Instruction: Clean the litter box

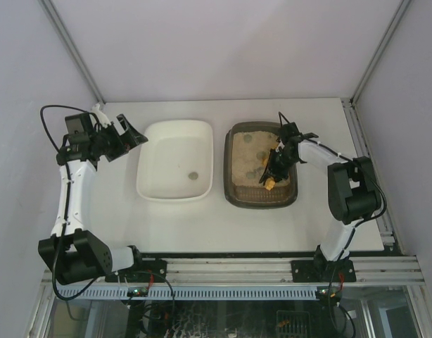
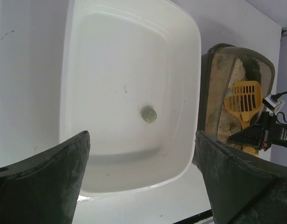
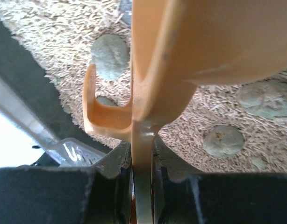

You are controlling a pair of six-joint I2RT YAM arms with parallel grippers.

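Right gripper (image 1: 274, 171) clamped on yellow scoop (image 2: 246, 96), hovering directly above litter box (image 1: 262, 202), left gripper (image 1: 130, 134) spread wide, just beside white tub (image 1: 167, 151)

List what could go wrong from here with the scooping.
1. The right gripper pinches the yellow scoop by its thin handle, so it may twist when pushed into the litter.
2. Carrying clumps across the gap to the white tub could drop them onto the table.
3. The left gripper is open beside the tub and braces nothing, so the litter box may slide.
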